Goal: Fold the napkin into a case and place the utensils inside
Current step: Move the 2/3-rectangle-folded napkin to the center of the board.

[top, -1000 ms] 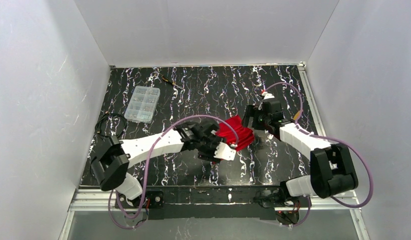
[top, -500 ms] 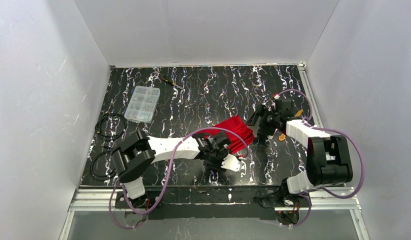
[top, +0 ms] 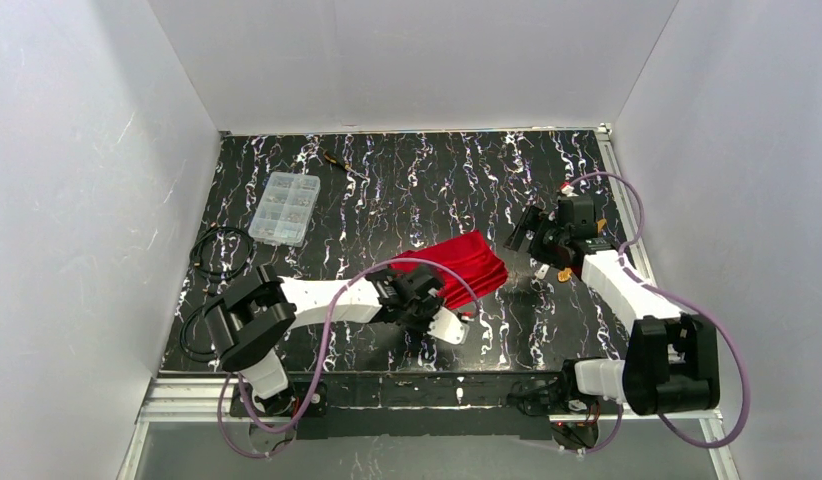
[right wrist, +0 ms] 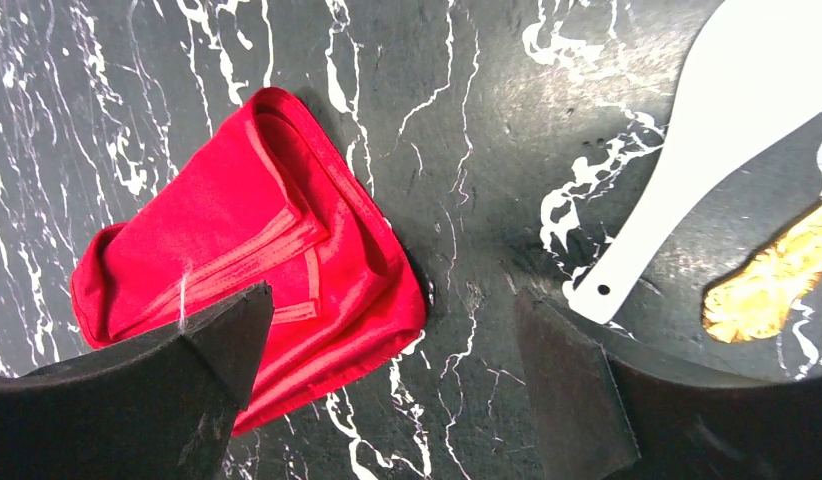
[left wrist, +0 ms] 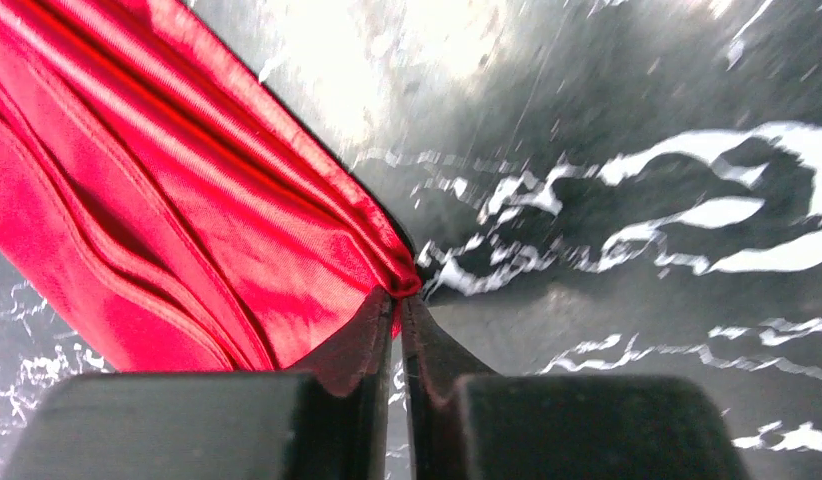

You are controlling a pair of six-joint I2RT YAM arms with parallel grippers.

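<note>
The red napkin [top: 462,265] lies folded in layers near the middle of the black marbled table [top: 407,190]. My left gripper [top: 434,298] is at its near left edge. In the left wrist view that gripper [left wrist: 399,300] is shut on a corner of the napkin [left wrist: 167,220]. My right gripper [top: 532,230] hovers just right of the cloth, and the right wrist view shows it [right wrist: 387,300] open over bare table beside the napkin [right wrist: 247,260]. Of the utensils, a white spoon handle [right wrist: 687,150] and a yellow-gold piece [right wrist: 767,290] lie right of it.
A clear compartment box [top: 281,207] sits at the back left. A thin black-and-yellow tool [top: 339,160] lies near the back edge. A black cable coil [top: 222,250] rests at the left edge. White walls enclose the table on three sides.
My left gripper has shut on the napkin's corner. The right gripper has drawn back to the right, off the cloth. The napkin's right and back corners have stayed in place.
</note>
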